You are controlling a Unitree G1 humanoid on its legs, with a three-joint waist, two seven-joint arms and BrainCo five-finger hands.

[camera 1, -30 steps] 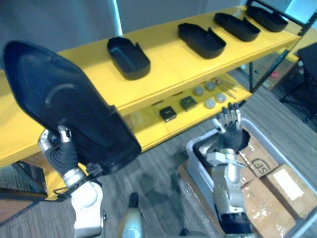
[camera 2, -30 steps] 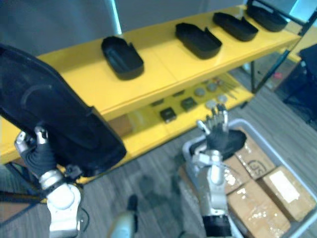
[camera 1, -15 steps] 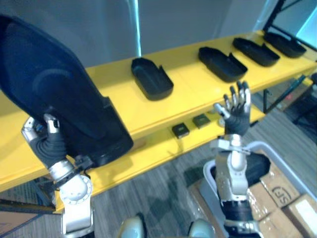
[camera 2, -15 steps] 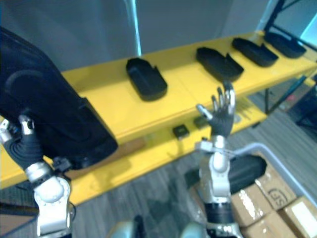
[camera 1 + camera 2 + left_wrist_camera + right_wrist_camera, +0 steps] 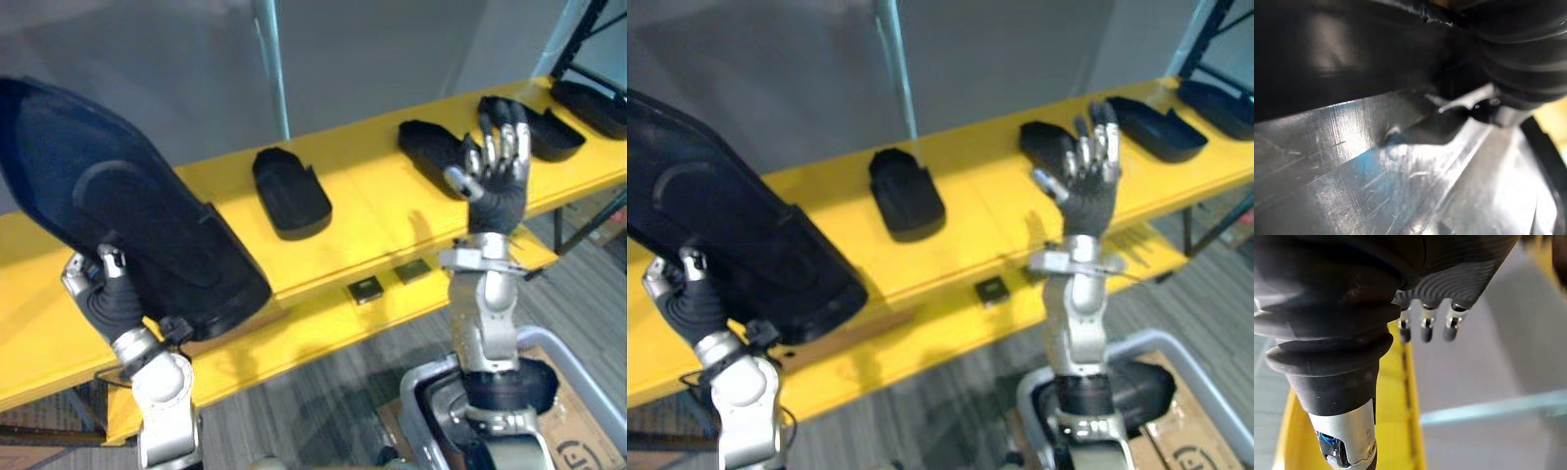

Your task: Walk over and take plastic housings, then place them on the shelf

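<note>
A large black plastic housing (image 5: 118, 235) is held up at the left, over the front of the yellow shelf (image 5: 362, 211). My left hand (image 5: 108, 289) grips its lower edge, thumb curled on the near face. The left wrist view is close against the housing's dark surface (image 5: 1352, 49). My right hand (image 5: 495, 166) is raised in front of the shelf with its fingers straight and holding nothing. Several more black housings lie on the top shelf: one in the middle (image 5: 289, 191), one behind the right hand (image 5: 431, 147), others further right (image 5: 554, 137).
A lower yellow shelf (image 5: 323, 328) holds small black blocks (image 5: 366, 289). A grey bin (image 5: 436, 416) with a dark housing inside sits on the floor at the lower right, beside a cardboard box (image 5: 583, 446). A grey wall stands behind the shelf.
The whole picture has shifted, so the camera moved closer to the shelf. My right hand has risen higher, up in front of the top shelf. The left hand still holds the housing.
</note>
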